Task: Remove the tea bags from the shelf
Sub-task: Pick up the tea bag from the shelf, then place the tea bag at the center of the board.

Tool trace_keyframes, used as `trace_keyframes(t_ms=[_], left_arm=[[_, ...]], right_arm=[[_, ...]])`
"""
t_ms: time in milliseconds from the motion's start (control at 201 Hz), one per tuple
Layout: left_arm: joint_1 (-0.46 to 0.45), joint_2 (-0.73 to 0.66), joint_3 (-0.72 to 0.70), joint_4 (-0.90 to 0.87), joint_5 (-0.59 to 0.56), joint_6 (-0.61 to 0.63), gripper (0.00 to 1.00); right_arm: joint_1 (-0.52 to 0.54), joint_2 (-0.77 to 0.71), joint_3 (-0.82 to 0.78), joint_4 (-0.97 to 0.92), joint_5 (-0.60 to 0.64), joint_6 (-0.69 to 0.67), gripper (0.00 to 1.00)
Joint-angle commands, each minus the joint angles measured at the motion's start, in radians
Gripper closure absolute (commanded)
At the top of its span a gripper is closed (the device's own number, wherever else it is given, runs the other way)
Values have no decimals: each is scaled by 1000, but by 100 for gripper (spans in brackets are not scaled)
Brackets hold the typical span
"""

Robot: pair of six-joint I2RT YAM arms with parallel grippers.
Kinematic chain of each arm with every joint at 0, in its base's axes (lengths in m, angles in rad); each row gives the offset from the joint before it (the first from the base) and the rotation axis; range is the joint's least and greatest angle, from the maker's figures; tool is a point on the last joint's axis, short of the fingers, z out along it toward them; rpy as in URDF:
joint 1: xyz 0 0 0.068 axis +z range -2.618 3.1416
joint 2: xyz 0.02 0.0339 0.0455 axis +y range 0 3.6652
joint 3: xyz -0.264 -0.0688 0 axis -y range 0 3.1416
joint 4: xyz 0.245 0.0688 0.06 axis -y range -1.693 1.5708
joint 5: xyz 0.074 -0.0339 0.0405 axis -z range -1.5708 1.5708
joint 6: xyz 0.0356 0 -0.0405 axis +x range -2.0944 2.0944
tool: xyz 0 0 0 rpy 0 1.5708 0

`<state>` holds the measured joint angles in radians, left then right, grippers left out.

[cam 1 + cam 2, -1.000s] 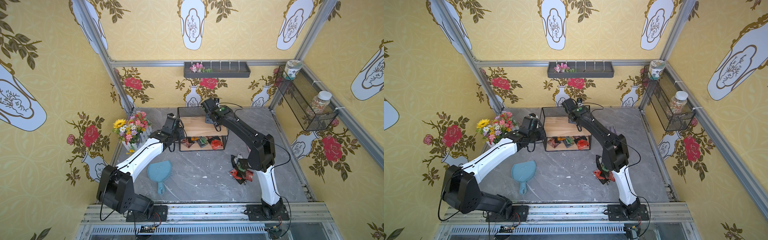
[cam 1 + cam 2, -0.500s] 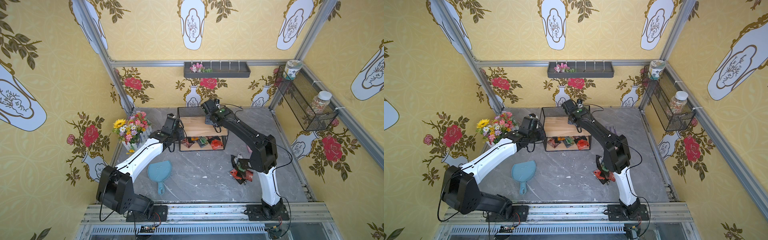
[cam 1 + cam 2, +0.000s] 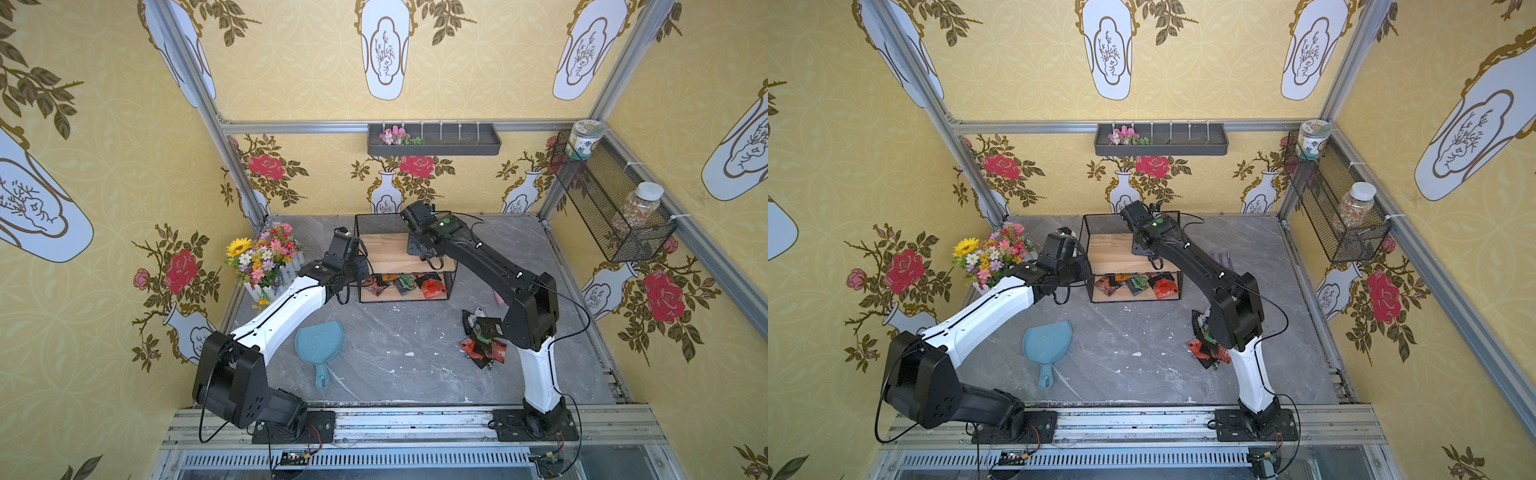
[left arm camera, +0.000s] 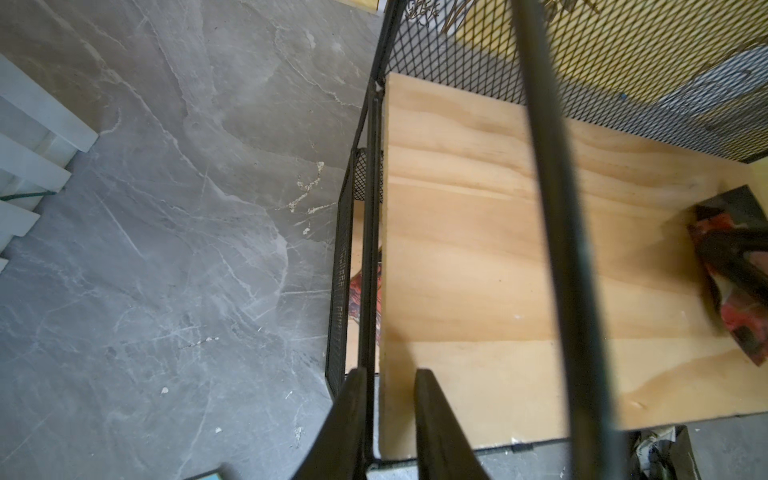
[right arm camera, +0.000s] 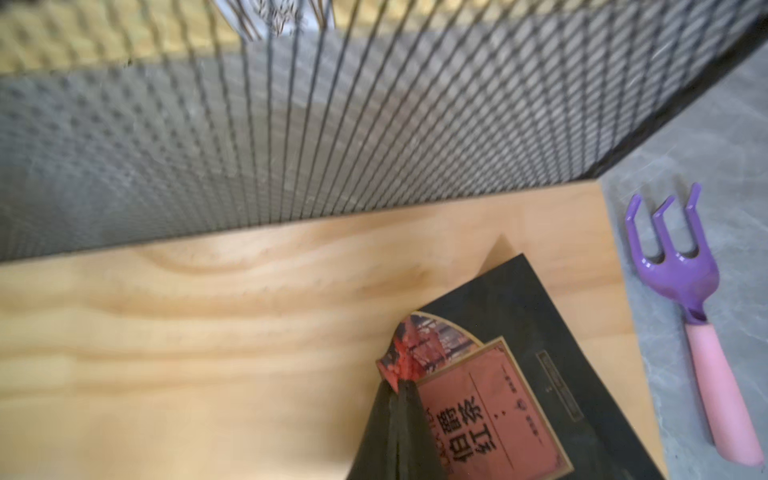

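The shelf (image 3: 386,255) is a two-tier black wire rack at the back of the table. On its top board lies a black tea bag (image 5: 540,332) with a red label. My right gripper (image 5: 399,384) is shut on that bag's curled-up red edge. The same bag (image 4: 737,318) shows at the board's far end in the left wrist view. Several more tea bags (image 3: 409,284) lie on the lower board. A pile of tea bags (image 3: 482,340) sits on the table by the right arm. My left gripper (image 4: 390,374) is closed over the shelf's front left corner, its jaws straddling the wire rail and board edge.
A blue dustpan lies on the table in front of the shelf, and a flower pot (image 3: 264,257) stands at the left. A purple rake with a pink handle (image 5: 681,282) lies right of the shelf. A grey wall tray (image 3: 434,141) and a mesh basket (image 3: 611,212) hang above.
My right gripper's jaws have closed on the tea bag on the top board. The left arm has stayed at the shelf's corner.
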<state>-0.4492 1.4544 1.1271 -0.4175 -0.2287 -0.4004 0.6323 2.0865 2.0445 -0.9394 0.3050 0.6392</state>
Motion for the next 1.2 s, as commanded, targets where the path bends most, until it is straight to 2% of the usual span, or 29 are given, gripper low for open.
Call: trace_keyframes(t_ms=[0, 339, 563, 802, 981, 1195], left_arm=[[0, 2, -1, -47, 7, 6, 74], [0, 7, 1, -46, 11, 3, 74], [1, 11, 5, -46, 11, 3, 74], [0, 6, 4, -50, 9, 5, 74], [0, 5, 0, -50, 10, 2, 75], [0, 4, 3, -50, 11, 0, 75]], right_arm=[[11, -30, 9, -82, -88, -33, 100], [37, -143, 2, -21, -177, -82, 100], [75, -261, -106, 61, -248, -138, 100], [133, -467, -359, 105, -228, -165, 100], [139, -647, -639, 125, -186, -88, 100], [133, -753, -814, 76, -120, 29, 100]])
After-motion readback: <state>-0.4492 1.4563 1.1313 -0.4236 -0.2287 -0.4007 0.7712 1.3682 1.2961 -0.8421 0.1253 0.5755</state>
